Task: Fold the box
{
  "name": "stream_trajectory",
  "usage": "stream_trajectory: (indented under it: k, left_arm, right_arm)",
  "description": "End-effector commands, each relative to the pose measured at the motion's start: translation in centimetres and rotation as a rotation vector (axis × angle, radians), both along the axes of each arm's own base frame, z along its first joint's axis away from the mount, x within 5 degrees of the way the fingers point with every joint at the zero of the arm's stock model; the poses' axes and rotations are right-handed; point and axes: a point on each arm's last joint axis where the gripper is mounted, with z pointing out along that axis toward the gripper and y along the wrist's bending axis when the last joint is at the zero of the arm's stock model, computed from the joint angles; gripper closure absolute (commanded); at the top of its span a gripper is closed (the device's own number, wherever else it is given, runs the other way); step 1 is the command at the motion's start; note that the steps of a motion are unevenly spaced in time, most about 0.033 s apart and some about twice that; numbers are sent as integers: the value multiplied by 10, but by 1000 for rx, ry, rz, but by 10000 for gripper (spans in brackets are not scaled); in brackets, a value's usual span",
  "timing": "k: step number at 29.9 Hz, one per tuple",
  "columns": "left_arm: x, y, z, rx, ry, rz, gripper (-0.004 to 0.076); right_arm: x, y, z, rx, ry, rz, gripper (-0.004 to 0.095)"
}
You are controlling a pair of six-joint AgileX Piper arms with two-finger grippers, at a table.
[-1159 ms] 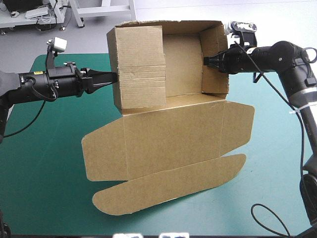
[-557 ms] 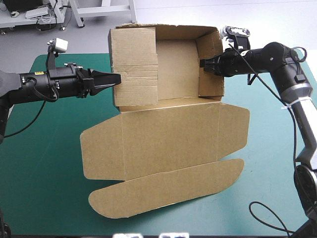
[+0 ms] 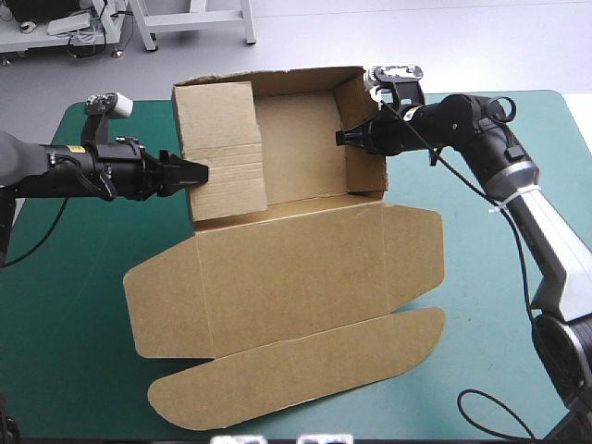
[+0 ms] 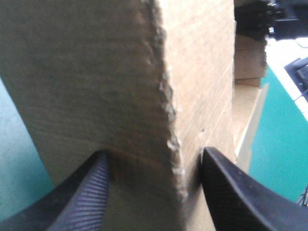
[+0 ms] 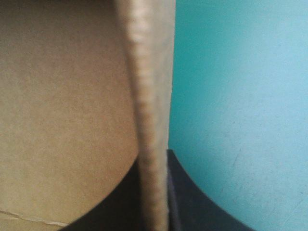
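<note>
The brown box [image 3: 296,268] is held up above the table as an open tray, with its lid and rounded front flap [image 3: 296,370] hanging toward the front. My left gripper [image 3: 202,173] comes in from the left and is closing on the folded-in left wall [image 3: 222,153]. In the left wrist view that thick wall [image 4: 96,82] fills the space between the fingers of the left gripper [image 4: 154,178]. My right gripper [image 3: 342,138] is shut on the upright right wall [image 3: 365,139]. In the right wrist view the board's edge [image 5: 149,120] runs between the nearly closed fingers of the right gripper [image 5: 154,192].
The teal-green cover [image 3: 74,305] lies bare to the left and right [image 3: 499,305] of the flat lid. The tray's back wall [image 3: 277,79] hides part of the table's far edge.
The box has moved to the left above the table, with both grippers moving along while the right one keeps hold of its side wall. The right arm has stretched farther in over the table.
</note>
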Motion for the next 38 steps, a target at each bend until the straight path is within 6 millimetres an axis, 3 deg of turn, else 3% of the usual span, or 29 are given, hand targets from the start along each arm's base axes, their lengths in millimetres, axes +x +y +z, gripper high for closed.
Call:
stream_trajectory:
  k: [1, 5, 7, 13, 29, 38]
  left_arm:
    - [-2, 3, 9, 16, -4, 76, 335]
    - [5, 5, 2, 80, 16, 159, 359]
    - [11, 4, -5, 126, 26, 189, 409]
    - [23, -3, -28, 203, 95, 157, 727]
    - [32, -35, -29, 196, 5, 144, 733]
    - [43, -66, -57, 341, 53, 115, 733]
  right_arm:
    - [-22, 15, 34, 108, -75, 18, 924]
    - [-29, 29, 34, 106, -66, 38, 924]
    - [-34, 38, 34, 115, -59, 59, 924]
    - [-44, 54, 33, 124, -37, 100, 924]
    - [-47, 42, 14, -99, 63, 36, 925]
    - [-46, 37, -38, -193, 185, -4, 925]
